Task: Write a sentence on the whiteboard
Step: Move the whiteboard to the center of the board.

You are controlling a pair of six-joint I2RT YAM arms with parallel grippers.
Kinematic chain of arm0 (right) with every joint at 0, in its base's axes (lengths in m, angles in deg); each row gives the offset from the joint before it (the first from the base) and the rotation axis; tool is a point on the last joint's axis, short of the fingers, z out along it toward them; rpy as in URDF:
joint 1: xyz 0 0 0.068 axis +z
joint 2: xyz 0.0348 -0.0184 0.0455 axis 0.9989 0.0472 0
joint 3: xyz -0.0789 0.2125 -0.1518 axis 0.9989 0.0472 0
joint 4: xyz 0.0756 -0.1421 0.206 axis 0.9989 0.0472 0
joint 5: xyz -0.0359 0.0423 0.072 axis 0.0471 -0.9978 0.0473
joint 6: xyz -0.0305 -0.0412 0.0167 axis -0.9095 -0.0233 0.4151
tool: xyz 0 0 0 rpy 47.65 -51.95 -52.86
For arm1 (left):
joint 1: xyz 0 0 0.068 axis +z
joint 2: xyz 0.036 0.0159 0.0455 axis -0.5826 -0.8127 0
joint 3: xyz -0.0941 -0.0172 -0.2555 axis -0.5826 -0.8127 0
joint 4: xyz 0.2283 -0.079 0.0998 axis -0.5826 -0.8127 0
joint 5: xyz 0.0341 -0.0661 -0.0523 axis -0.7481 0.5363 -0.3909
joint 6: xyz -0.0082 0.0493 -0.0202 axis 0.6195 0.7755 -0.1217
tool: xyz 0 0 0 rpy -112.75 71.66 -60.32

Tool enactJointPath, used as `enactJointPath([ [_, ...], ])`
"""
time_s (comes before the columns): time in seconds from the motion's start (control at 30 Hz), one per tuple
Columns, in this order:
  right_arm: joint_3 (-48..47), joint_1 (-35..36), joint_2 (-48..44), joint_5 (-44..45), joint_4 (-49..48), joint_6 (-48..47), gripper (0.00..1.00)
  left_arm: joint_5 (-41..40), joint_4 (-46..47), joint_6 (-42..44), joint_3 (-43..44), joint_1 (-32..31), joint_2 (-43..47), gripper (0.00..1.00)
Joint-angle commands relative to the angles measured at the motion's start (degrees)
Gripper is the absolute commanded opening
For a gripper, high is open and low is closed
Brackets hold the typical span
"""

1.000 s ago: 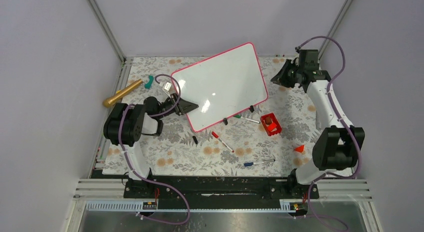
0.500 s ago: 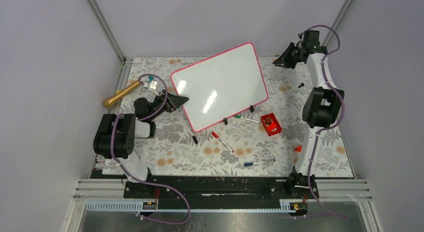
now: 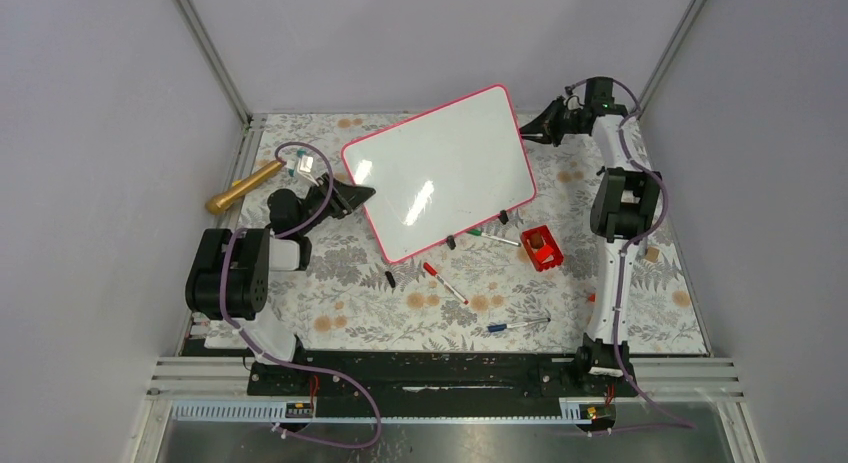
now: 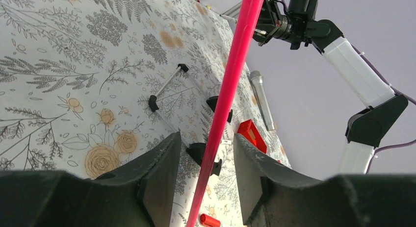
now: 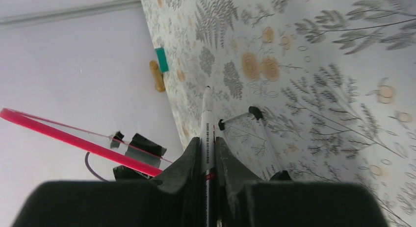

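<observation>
At the near edge of the table, on the grey-and-orange floral cloth (image 3: 350, 318), a thin blue pen (image 3: 518, 325) lies right of centre. Toward the right edge sits a small red cone (image 3: 599, 297), with a small tan cube (image 3: 651, 254) nearer the edge. Mid-table there is a red-capped white marker (image 3: 443, 282) with a short black cap (image 3: 390, 278) left of it. Also there are a small red square bin (image 3: 541, 247) with something brown inside and a green-ended white pen (image 3: 495, 238) just beside the board's near edge.

At the centre of the table stands the large glossy white whiteboard with a thin pink-red rounded frame (image 3: 440, 173). It is propped up tilted and turned at an angle to the table edges. Two small black clips (image 3: 451, 242) sit on its near long edge, and there is glare on its face.

The black two-finger left gripper (image 4: 206, 138) is at the board's left short edge. Its jaws are parted, and the pink frame runs between the fingers with a gap on each side. It grips nothing.

By the left edge lies a gold metallic cylinder (image 3: 245, 186), with a small teal piece (image 3: 298, 163) just beyond it.

At the far right corner, the right gripper (image 5: 207, 141) is clamped tight on a white-barrelled marker (image 5: 206, 114). The marker's dark tip sticks out past the fingers, off the board. This gripper sits just beside the board's far right corner.
</observation>
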Motion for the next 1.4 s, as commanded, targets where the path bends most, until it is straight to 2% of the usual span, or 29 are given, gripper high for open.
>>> enactJointPath([
  [0.0, 1.7, 2.1, 0.0, -4.9, -4.6, 2.8, 0.0, 0.2, 2.7, 1.2, 2.8, -0.4, -0.8, 0.42],
  [0.13, 4.9, 2.6, -0.5, -4.8, -4.8, 2.8, 0.0, 1.1, 0.0, 3.0, 5.1, -0.9, -2.6, 0.37],
  [0.23, 11.8, 2.9, -3.8, -5.5, -6.9, 2.6, 0.0, 1.3, 1.0, 3.1, 5.9, -1.2, -4.2, 0.32],
  [0.4, 32.2, 2.8, -14.0, -7.6, -24.1, 9.6, 0.0, 3.0, 2.4, 3.4, 7.3, -2.3, -6.1, 0.25],
  [0.77, 49.7, 2.7, -26.6, -2.8, -25.1, 4.5, 0.0, 4.9, 1.8, 7.0, 5.5, -4.7, -3.8, 0.24],
  [1.03, 59.8, 2.7, -33.0, 1.2, -25.1, 0.9, 0.0, 4.8, -1.0, 10.0, 2.5, -5.5, 0.4, 0.24],
  [1.27, 61.3, 2.3, -36.9, 4.1, -22.6, -0.5, 0.0, 4.9, -1.6, 9.5, 1.8, -6.3, 2.4, 0.27],
  [1.3, 61.3, 2.1, -37.6, 5.1, -22.0, -0.7, 0.0, 4.5, -1.9, 9.6, 1.6, -6.5, 2.7, 0.29],
  [1.37, 61.5, 1.2, -38.7, 6.7, -21.8, -0.2, 0.0, 2.9, -3.6, 10.9, 1.1, -6.7, 3.5, 0.42],
])
